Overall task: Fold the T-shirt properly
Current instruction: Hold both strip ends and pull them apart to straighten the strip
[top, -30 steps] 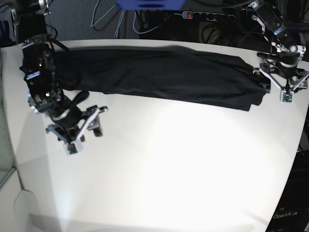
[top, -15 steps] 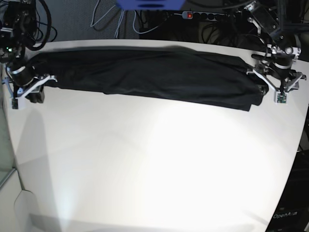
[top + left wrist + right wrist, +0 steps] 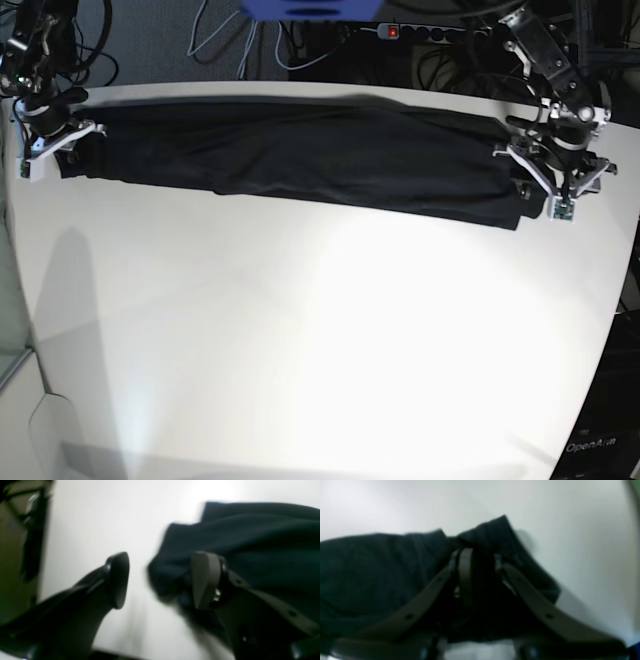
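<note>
I see the shirt [image 3: 300,155] folded into a long band across the surface [image 3: 320,330]. My right claw [image 3: 477,560] pinches one end; my left claw [image 3: 160,580], spread, straddles the other. Crosswise folds remain.

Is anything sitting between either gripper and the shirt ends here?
Nothing visible. The left gripper is open at one end of the T-shirt; the right gripper is shut on the other end.
</note>
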Available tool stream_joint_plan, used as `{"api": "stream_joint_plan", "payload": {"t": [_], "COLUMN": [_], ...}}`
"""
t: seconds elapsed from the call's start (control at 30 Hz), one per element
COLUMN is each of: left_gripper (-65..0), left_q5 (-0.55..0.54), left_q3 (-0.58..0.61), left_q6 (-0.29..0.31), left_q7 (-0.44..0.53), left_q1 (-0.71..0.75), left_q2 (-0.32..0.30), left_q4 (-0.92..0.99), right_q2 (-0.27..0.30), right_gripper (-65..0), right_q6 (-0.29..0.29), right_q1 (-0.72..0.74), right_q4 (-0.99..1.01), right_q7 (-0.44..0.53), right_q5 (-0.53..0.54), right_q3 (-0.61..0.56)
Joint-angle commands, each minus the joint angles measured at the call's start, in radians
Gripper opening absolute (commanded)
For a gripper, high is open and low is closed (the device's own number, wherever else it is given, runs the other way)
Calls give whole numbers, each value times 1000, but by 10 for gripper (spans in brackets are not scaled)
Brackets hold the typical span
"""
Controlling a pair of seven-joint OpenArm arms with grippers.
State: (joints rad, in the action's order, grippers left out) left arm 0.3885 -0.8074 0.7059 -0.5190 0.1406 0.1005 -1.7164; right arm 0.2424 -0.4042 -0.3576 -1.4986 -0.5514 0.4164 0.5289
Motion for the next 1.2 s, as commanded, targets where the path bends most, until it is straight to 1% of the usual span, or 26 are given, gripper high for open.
{"api": "stream_joint_plan", "payload": {"t": [0.0, 0.17, 0.3, 0.37, 0.5, 0.6, 0.7, 0.77, 0.87, 1.0, 1.13, 1.17], "left_gripper": [-280, -280, -280, -280, -280, -280, -280, -280, -277, -275, -275, -275], "left_q5": [-6, -3, -3, -3, -3, -3, -3, -3, -9, -10, -10, -10], "left_q3": [7, 13, 13, 13, 13, 10, 10, 9, 7, 3, -43, -53], "left_q6": [-8, -8, -8, -8, -8, -8, -8, -8, -8, -8, -8, -8], "left_q7": [23, 23, 26, 27, 29, 26, 23, 23, 23, 21, 21, 21], "left_q1": [-5, -11, -12, -14, -28, -34, -34, -32, -28, -23, -28, -32], "left_q2": [-6, -3, -5, -6, -6, -6, -2, 0, 2, 2, 2, 2], "left_q4": [-12, 48, 89, 112, 143, 172, 172, 168, 148, 105, 71, 69], "right_q2": [13, 18, 36, 36, 41, 58, 84, 90, 111, 127, 124, 114], "right_gripper": [-559, -559, -559, -559, -559, -559, -559, -559, -559, -559, -559, -559], "right_q6": [-6, -8, -8, -8, -6, -6, -6, -6, -6, -6, -6, -6], "right_q1": [-1, 52, 79, 105, 156, 193, 225, 248, 282, 314, 334, 338], "right_q4": [10, 152, 227, 252, 307, 336, 364, 382, 422, 456, 458, 458], "right_q7": [11, 52, 89, 104, 104, 104, 103, 103, 103, 103, 104, 104], "right_q5": [2, 2, 2, 2, 0, 0, 0, 0, 0, 0, -67, -90], "right_q3": [4, -8, -57, -83, -89, -105, -131, -138, -140, -140, -138, -138]}}
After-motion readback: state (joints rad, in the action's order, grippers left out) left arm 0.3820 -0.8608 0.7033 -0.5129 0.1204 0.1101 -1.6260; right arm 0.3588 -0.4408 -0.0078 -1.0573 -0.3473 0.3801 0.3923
